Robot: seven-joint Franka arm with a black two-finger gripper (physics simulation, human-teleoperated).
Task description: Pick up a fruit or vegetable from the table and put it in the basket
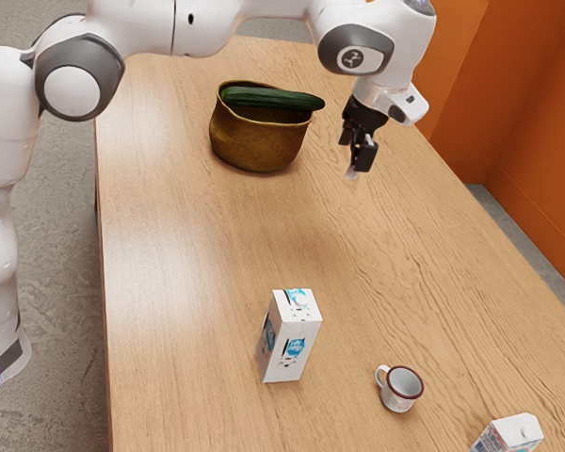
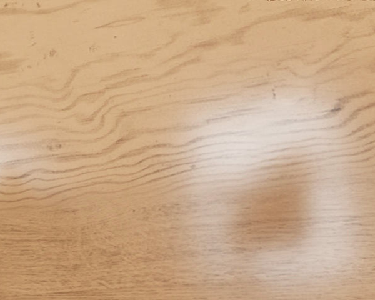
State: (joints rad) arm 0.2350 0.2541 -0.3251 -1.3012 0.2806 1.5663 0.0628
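Task's thing: one dark green cucumber (image 1: pixel 271 98), long and ridged, lying in the mouth of the basket (image 1: pixel 256 143); one end is within the rim, the other pokes out past the rim toward the exterior view's right.
Basket: brown-gold, rounded, open-topped, upright on the table (image 1: pixel 198 254).
Claw: black (image 1: pixel 354 155), pointing downward above the table, on the exterior view's right of the basket and apart from both basket and cucumber.
Claw, state: how far open, cannot tell; nothing is seen in its hold.
Arm: white with grey joint covers (image 1: pixel 202 24), entering from the exterior view's left and passing beyond the basket's side to the claw.
Carton, first: white with blue and black print (image 1: pixel 289 337), tall, upright, well apart from the basket.
Mug: one, small, pale with a dark red rim (image 1: pixel 400 388), upright, handle toward the first carton.
Carton, second: white top, blue print lower down (image 1: pixel 510 435), partly cut off by the exterior view's lower edge, near the mug.
Table, surface: light wood, wavy grain; in the wrist view, pale sheen around a darker brown patch.
Surroundings: orange wall (image 1: pixel 537 141), grey floor (image 1: pixel 61 282).
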